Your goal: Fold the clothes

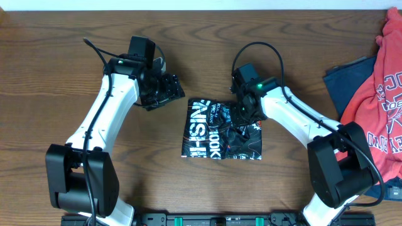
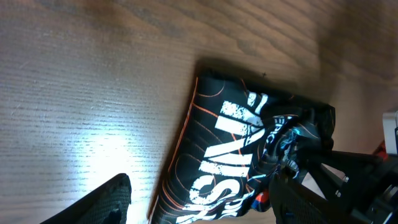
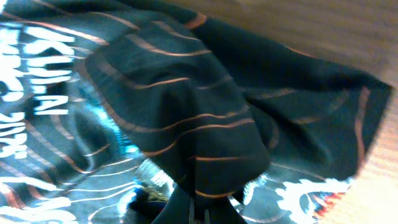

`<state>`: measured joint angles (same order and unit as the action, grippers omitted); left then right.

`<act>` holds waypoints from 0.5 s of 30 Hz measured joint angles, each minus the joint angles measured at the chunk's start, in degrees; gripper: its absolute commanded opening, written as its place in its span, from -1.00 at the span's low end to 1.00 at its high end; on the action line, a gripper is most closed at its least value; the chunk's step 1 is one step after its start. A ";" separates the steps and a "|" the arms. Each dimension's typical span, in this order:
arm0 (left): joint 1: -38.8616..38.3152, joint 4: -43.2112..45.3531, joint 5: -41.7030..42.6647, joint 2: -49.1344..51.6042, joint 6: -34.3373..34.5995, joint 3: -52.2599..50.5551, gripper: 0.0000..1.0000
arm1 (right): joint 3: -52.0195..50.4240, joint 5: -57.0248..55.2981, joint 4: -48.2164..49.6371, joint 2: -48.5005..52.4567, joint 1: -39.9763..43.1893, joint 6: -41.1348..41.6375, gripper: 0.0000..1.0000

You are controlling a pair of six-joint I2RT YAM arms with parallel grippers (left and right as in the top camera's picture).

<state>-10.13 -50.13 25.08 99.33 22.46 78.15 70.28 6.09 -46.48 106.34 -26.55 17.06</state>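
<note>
The black jersey (image 1: 210, 129), with orange contour lines and white lettering, lies folded into a small rectangle at the table's middle. It also shows in the left wrist view (image 2: 230, 155) and fills the right wrist view (image 3: 124, 93). My right gripper (image 1: 244, 116) is on the jersey's upper right part, shut on a raised fold of its fabric (image 3: 211, 186). My left gripper (image 1: 164, 91) is open and empty, hovering just left of the jersey's top left corner; its fingers frame the jersey in the left wrist view (image 2: 199, 205).
A pile of other clothes lies at the right edge: a red sweatshirt with white lettering (image 1: 386, 94) over a dark blue garment (image 1: 345, 85). The wooden table (image 1: 63, 63) extends around the jersey.
</note>
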 measured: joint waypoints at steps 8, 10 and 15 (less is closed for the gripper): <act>0.00 -0.46 -0.02 0.00 0.00 0.00 0.47 | 0.00 -8.50 -7.13 -1.81 6.40 3.34 -0.91; 0.00 -0.46 -0.02 0.00 0.00 0.00 0.47 | 0.00 -10.14 -7.72 -1.88 7.85 3.80 -0.69; 0.00 -0.46 -0.02 0.00 0.00 0.00 0.47 | 0.00 -12.87 -8.22 -1.88 9.66 3.63 -0.08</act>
<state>-10.13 -50.59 25.06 99.33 22.46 78.15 70.28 -6.79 -54.70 104.47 -16.88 20.69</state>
